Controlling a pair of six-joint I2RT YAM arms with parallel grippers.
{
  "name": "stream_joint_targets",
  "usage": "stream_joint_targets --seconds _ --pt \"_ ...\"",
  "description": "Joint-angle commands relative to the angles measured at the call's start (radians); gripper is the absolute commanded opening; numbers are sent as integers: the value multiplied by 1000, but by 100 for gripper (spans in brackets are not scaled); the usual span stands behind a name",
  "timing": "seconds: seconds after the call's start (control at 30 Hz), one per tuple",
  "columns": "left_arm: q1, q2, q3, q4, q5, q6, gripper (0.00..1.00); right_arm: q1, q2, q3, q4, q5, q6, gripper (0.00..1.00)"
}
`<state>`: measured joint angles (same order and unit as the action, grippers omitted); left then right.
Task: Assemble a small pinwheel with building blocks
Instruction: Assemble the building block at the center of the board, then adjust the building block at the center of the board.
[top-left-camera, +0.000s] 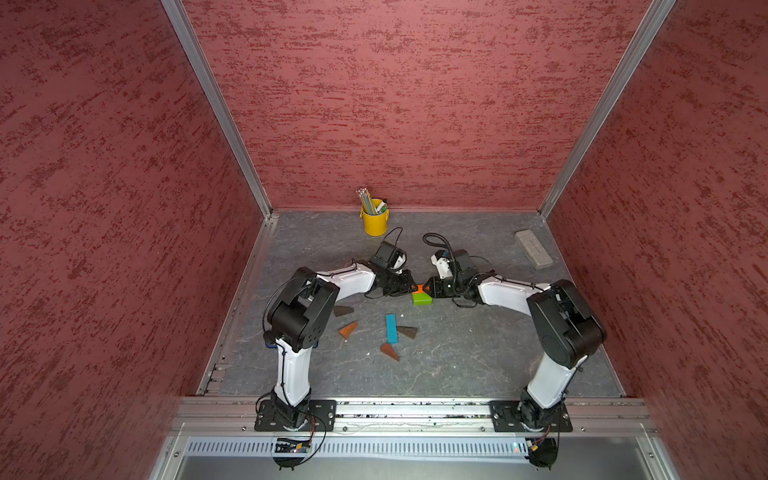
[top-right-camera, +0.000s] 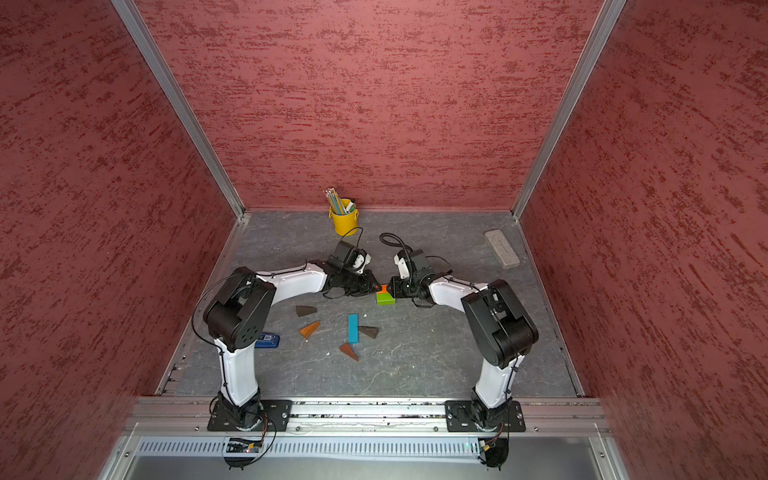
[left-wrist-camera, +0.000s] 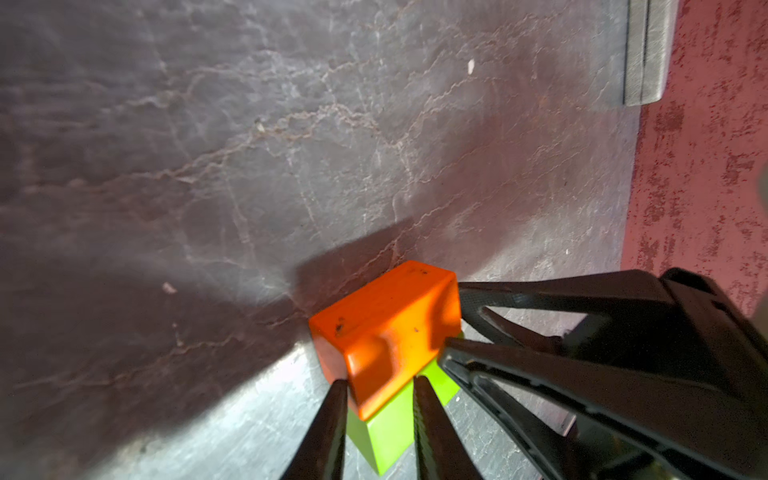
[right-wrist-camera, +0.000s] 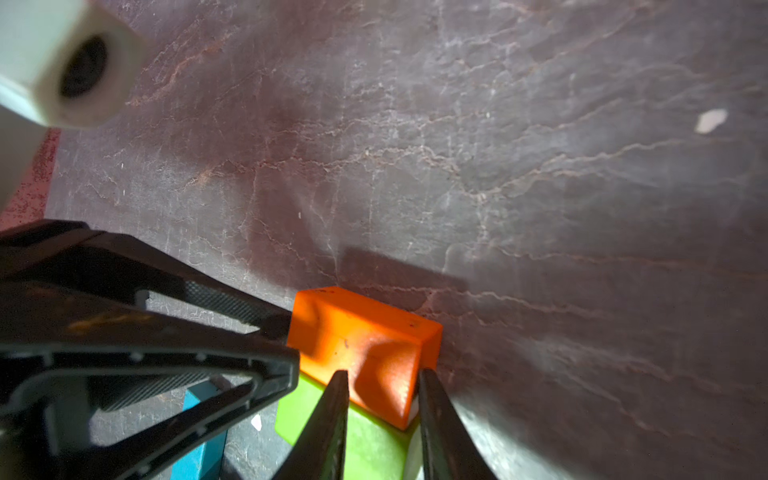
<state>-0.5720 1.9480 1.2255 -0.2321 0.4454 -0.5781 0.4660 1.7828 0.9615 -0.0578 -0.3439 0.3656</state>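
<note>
An orange block (top-left-camera: 420, 287) lies on the table against the far side of a green block (top-left-camera: 422, 298); both show in the wrist views (left-wrist-camera: 386, 328) (right-wrist-camera: 365, 345). My left gripper (left-wrist-camera: 379, 381) and right gripper (right-wrist-camera: 380, 372) meet it from opposite ends, each slightly open with fingertips flanking an end of the orange block. In both top views the grippers (top-left-camera: 412, 286) (top-left-camera: 429, 286) hide most of it. Nearer the front lie a blue bar (top-left-camera: 391, 328), two dark wedges (top-left-camera: 343, 311) (top-left-camera: 407, 332) and two reddish wedges (top-left-camera: 348, 329) (top-left-camera: 390, 351).
A yellow cup of pencils (top-left-camera: 375, 222) stands at the back wall. A grey eraser-like block (top-left-camera: 533, 248) lies at the back right. A blue stapler (top-right-camera: 267, 340) sits behind my left arm's elbow. Red walls close in three sides.
</note>
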Motion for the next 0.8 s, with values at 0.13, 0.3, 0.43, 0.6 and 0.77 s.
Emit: stream_joint_targets --seconds 0.13,0.3,0.43,0.6,0.77 --pt "12 -46 -9 -6 -10 18 32 6 -12 26 -16 32 -9 32" --pt "18 -67 -10 -14 -15 25 32 5 -60 27 -17 92 -13 36" --pt "41 -137 -51 -40 -42 43 33 4 -126 23 -12 155 -38 44" --pt "108 -323 -138 -128 -84 125 34 5 -249 -13 24 193 -73 44" --pt "139 -570 -93 -416 -265 363 42 4 -459 -130 181 153 -156 67"
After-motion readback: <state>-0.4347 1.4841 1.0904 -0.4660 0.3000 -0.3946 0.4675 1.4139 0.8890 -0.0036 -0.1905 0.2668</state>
